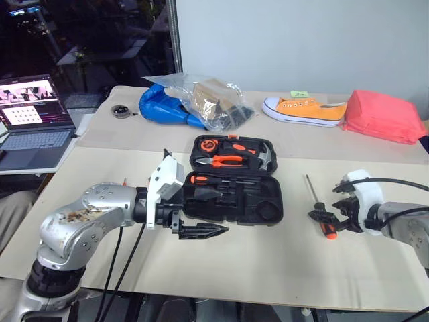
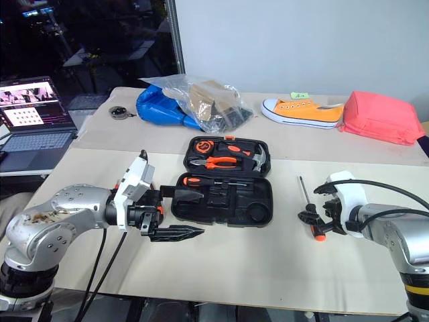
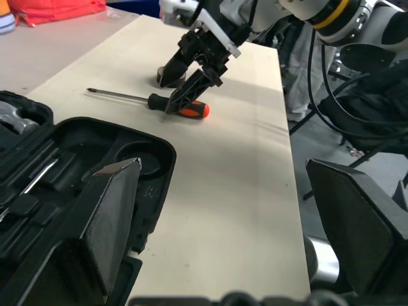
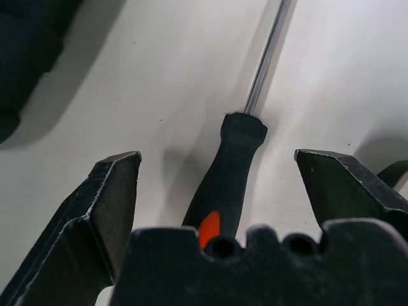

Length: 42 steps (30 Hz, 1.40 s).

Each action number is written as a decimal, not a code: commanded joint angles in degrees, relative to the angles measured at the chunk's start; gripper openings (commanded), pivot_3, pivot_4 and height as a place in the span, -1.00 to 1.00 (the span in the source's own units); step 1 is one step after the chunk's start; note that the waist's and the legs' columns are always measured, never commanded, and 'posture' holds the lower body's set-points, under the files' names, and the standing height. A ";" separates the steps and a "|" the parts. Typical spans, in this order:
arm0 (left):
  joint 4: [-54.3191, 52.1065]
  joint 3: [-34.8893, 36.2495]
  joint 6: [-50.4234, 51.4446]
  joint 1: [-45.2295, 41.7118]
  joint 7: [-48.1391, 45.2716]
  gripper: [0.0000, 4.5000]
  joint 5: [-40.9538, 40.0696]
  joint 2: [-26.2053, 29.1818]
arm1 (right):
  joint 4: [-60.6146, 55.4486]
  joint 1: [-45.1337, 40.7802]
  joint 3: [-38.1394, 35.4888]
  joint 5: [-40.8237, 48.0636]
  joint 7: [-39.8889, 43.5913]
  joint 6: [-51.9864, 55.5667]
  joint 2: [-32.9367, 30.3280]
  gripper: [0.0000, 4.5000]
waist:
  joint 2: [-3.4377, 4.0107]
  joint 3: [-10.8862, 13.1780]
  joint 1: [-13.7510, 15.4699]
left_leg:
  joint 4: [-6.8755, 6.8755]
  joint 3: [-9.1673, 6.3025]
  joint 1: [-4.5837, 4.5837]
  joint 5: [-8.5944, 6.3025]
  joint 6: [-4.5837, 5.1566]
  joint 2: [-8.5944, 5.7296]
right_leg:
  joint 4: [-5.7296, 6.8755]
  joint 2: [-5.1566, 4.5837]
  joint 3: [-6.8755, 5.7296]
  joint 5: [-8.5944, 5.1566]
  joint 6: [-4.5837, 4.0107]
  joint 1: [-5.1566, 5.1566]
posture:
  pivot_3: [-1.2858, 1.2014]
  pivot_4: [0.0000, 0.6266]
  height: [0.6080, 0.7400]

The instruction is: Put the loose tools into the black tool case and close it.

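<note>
The black tool case [image 1: 263, 201] lies open at the middle of the table, with orange-handled pliers [image 1: 224, 160] and a hammer [image 1: 265, 157] in its far half. One orange-and-black screwdriver [image 1: 204, 179] rests in the near half. A second screwdriver [image 1: 320, 213] lies loose on the table to the right of the case. My right gripper [image 1: 326, 219] stands open over it, its fingers [image 4: 111, 191] on either side of the black handle [image 4: 233, 169] with gaps on both sides. My left gripper [image 3: 223, 167] is open and empty just in front of the case's near left corner.
An open laptop [image 1: 33, 121] sits at the far left. At the back of the table [image 1: 268, 268] are a blue bag under a clear plastic bag [image 1: 201, 100], an orange shoe [image 1: 305, 111], a red pouch [image 1: 385, 115] and a small round object [image 1: 120, 111].
</note>
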 commanded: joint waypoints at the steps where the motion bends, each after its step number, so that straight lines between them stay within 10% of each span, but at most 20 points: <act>1: -2.48 1.40 -1.61 0.89 -0.19 1.00 -1.22 1.74 | 0.50 -1.23 2.22 -2.11 -0.34 1.61 -0.85 0.37 | -0.01 0.00 0.12 | 0.00 -0.01 0.00 0.00 0.00 0.00 | 0.00 0.01 -0.02 0.00 0.00 0.00 | 0.03 -0.52 1.00; 8: -2.20 1.74 -5.65 4.76 -0.48 1.00 -0.33 2.77 | -0.67 -0.57 2.27 -4.70 0.34 -0.92 -2.35 -0.59 | -0.01 0.01 0.08 | 0.03 0.01 0.04 0.00 0.00 0.01 | 0.02 0.02 -0.02 -0.01 0.02 0.01 | 0.03 -0.52 1.00; 14: -2.59 8.38 -17.98 14.20 0.97 1.00 1.80 -2.38 | -7.02 -7.27 -0.49 -1.40 13.53 -16.11 -5.14 -0.59 | 0.26 0.23 -0.91 | 0.00 0.15 -0.02 -0.01 0.01 0.04 | 0.00 -0.04 0.12 0.01 0.00 -0.10 | 0.03 -0.52 1.00; 25: -5.00 27.42 -13.26 29.92 1.38 1.00 -10.26 4.98 | 17.99 -35.69 35.04 -23.70 34.43 -41.50 7.31 -0.59 | -0.31 0.61 -1.41 | -0.07 0.29 0.30 0.02 -0.03 0.81 | 0.08 0.53 -0.03 0.21 -0.69 -0.14 | 0.03 -0.52 1.00; 42: -7.36 31.03 -13.21 35.23 4.91 1.00 -13.89 7.76 | 35.37 -40.22 40.73 -37.19 44.47 -52.99 14.66 -0.59 | -0.31 0.62 -0.99 | -0.16 0.50 0.40 -0.14 -0.27 0.70 | 0.12 0.12 -0.21 0.14 -0.69 -0.15 | 0.03 -0.52 1.00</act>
